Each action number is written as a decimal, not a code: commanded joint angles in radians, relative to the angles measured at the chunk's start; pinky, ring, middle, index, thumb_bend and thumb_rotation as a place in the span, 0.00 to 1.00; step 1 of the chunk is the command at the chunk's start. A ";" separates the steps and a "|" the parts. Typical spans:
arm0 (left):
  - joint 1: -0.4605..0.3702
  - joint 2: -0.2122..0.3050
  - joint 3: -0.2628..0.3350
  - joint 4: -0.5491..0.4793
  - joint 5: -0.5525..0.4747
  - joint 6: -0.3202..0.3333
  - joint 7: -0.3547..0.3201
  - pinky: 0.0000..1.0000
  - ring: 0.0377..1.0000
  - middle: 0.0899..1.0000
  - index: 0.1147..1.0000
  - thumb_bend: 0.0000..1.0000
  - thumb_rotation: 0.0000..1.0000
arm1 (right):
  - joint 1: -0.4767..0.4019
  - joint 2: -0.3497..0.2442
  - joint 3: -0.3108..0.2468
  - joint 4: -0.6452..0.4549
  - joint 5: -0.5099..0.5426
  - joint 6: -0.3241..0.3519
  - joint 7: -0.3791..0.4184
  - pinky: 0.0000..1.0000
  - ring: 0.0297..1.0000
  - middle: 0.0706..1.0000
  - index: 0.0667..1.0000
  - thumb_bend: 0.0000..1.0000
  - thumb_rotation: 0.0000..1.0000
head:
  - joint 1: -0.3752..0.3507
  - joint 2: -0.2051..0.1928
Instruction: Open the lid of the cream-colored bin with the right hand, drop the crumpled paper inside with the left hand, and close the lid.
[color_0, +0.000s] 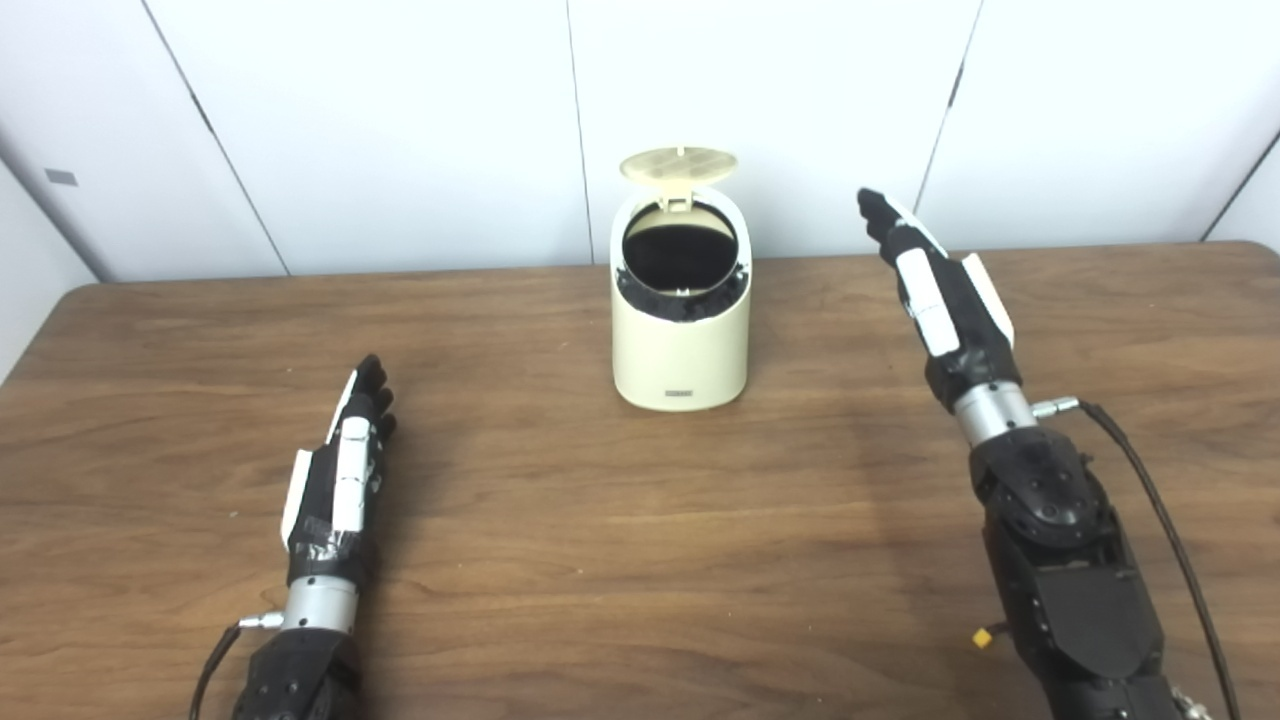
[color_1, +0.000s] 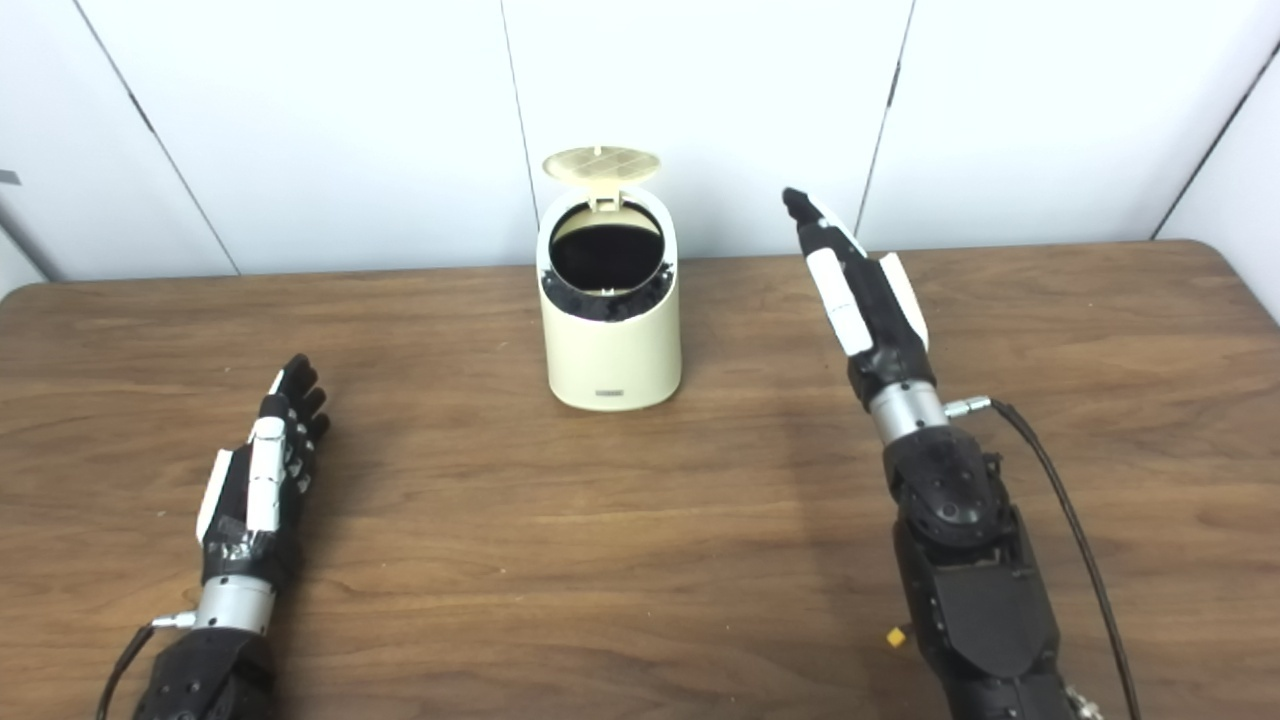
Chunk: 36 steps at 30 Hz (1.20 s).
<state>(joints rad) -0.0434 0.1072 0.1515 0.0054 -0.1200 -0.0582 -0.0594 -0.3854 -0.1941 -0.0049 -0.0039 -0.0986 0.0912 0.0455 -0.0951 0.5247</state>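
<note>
A wooden table (color_0: 560, 560) fills most of the scene, with white wall panels (color_0: 400, 120) behind its far edge. Toward the back of the table, near the middle, stands the cream-colored bin (color_0: 681, 345), upright, its dark round opening exposed. Its lid (color_0: 679, 165) is swung up and back on the hinge at the rear rim (the ribbed underside faces forward), standing above the opening and against the wall behind.

The right hand (color_0: 935, 275) is raised off the table to the right of the bin, apart from it, fingers stretched out straight and pointing up and away; it grips nothing. A black cable (color_0: 1160, 520) runs from its wrist down along the forearm.

The left hand (color_0: 345, 460) lies low over the near left part of the table, well apart from the bin, edge-on, fingers extended forward and close together, empty. The crumpled paper cannot be seen on the table or in either hand; the inside of the bin is too dark to tell.
</note>
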 joint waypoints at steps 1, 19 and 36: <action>0.015 0.000 -0.009 0.014 0.002 -0.015 -0.002 1.00 1.00 1.00 1.00 0.46 0.97 | -0.063 -0.022 0.019 -0.052 -0.049 0.013 0.004 0.93 0.95 0.94 0.88 0.63 1.00 | 0.000 -0.001; 0.017 -0.012 -0.029 0.029 -0.005 -0.025 -0.008 1.00 1.00 1.00 1.00 0.42 1.00 | -0.217 -0.041 0.117 -0.037 -0.206 0.007 0.040 0.79 0.88 0.90 0.87 0.60 1.00 | 0.014 -0.015; 0.022 -0.020 -0.036 0.023 -0.012 -0.019 -0.007 1.00 1.00 1.00 1.00 0.46 1.00 | -0.322 -0.035 0.181 -0.001 -0.256 0.036 0.113 0.82 0.88 0.90 0.88 0.60 1.00 | 0.022 -0.016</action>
<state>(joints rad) -0.0424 0.1058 0.1292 0.0063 -0.1239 -0.0587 -0.0609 -0.6554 -0.2265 0.1733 0.0179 -0.3441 0.1274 0.1539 -0.0721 0.5078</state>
